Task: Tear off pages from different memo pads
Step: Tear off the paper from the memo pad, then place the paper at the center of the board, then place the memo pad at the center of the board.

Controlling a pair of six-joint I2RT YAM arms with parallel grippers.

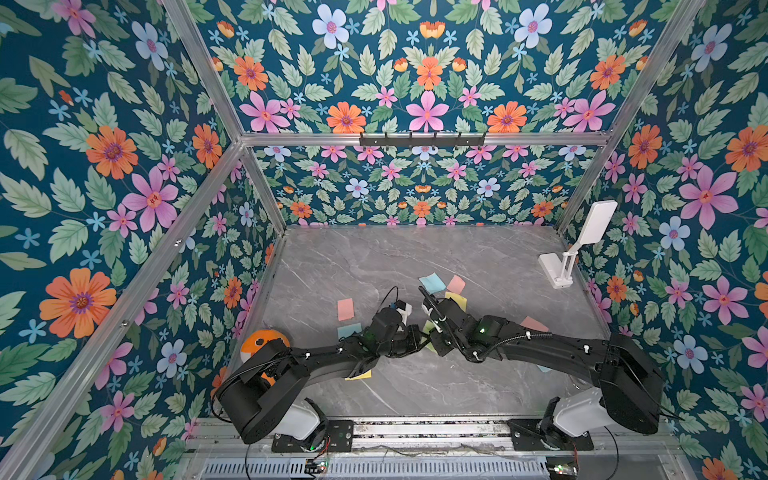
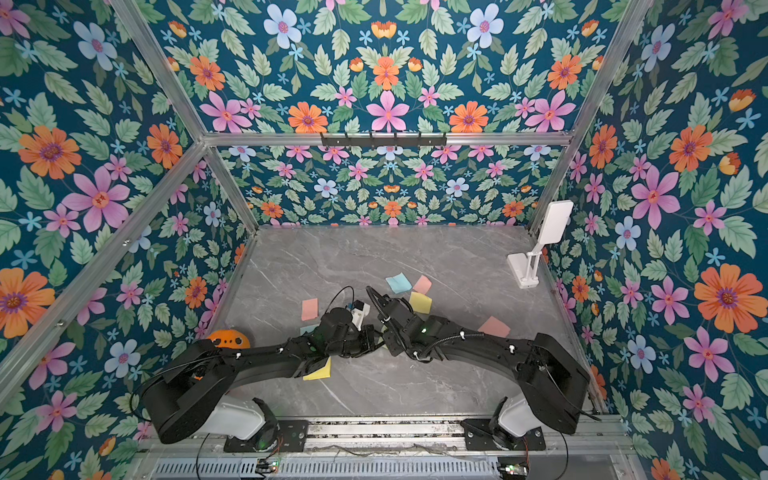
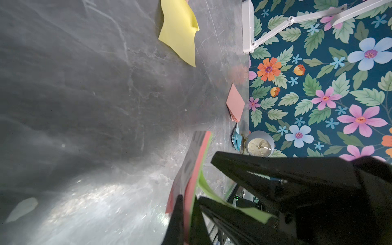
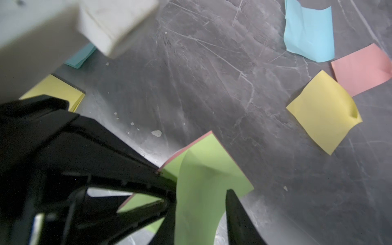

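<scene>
Robot lab booth: aluminium frame (image 1: 299, 139), floral-papered walls (image 1: 104, 166), marble tabletop (image 1: 374, 257).

- The left arm (image 1: 324, 363) is stretching low from its base toward the middle, with its wrist bending inward to the right.
- The right arm (image 1: 561, 348) is mirroring it and reaching leftward, so the two wrists are nearly meeting.
- The left gripper (image 3: 186, 209) is clamping its jaws tight on the corner of a memo pad (image 4: 230, 167).
- The right gripper (image 4: 200, 191) is holding its jaws apart, with the pad's lifted green page (image 4: 197, 214) curling up between them.
</scene>
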